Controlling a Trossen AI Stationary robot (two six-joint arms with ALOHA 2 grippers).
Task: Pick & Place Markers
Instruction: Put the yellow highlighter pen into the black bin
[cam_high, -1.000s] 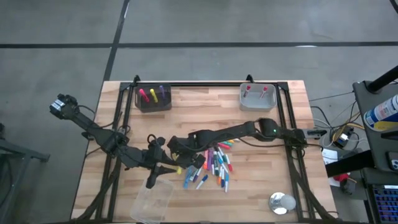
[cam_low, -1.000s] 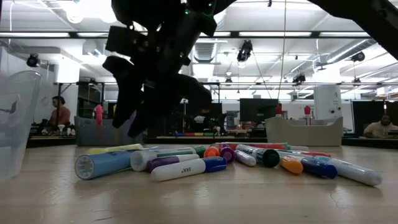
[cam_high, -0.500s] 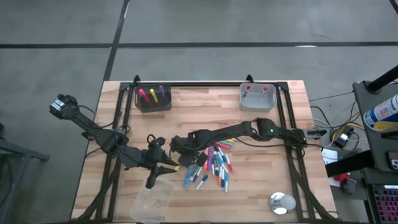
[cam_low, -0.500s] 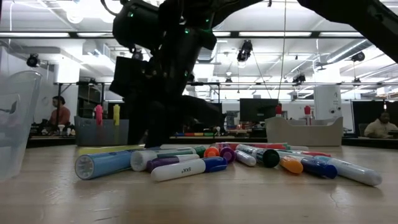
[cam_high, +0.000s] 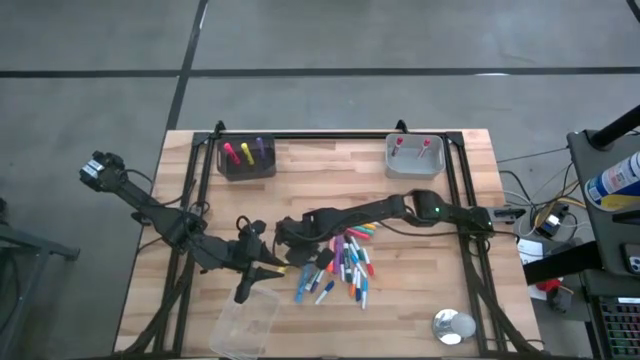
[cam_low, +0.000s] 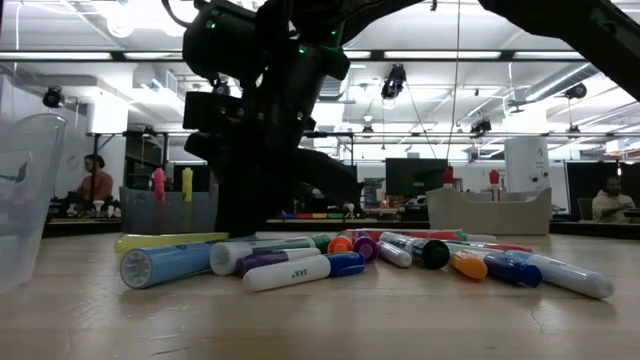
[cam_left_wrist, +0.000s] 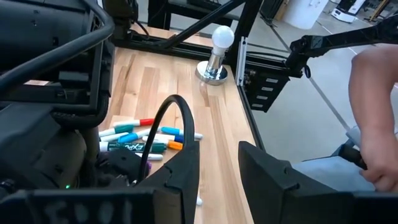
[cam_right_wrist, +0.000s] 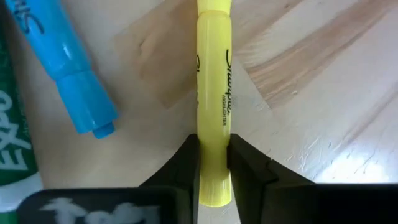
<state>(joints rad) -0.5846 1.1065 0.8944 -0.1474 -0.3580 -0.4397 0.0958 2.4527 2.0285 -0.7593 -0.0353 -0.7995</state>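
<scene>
Low on the desk (cam_high: 420, 300), yellow highlighter (cam_right_wrist: 213, 118) pinched between right gripper (cam_right_wrist: 213, 163) fingers (cam_right_wrist: 186, 163), at the left edge of the marker pile (cam_high: 345, 265). Just beside: blue marker (cam_right_wrist: 59, 65). Nearby: left gripper (cam_left_wrist: 219, 163), fingers apart, empty, by a clear plastic bin. Farther back: two bins (cam_high: 246, 157).

Green marker (cam_right_wrist: 9, 124) cut by edge — person (cam_left_wrist: 373, 124) cropped, pile partly hidden

Yellow highlighter (cam_right_wrist: 212, 118), light-blue marker (cam_right_wrist: 62, 62)
</scene>
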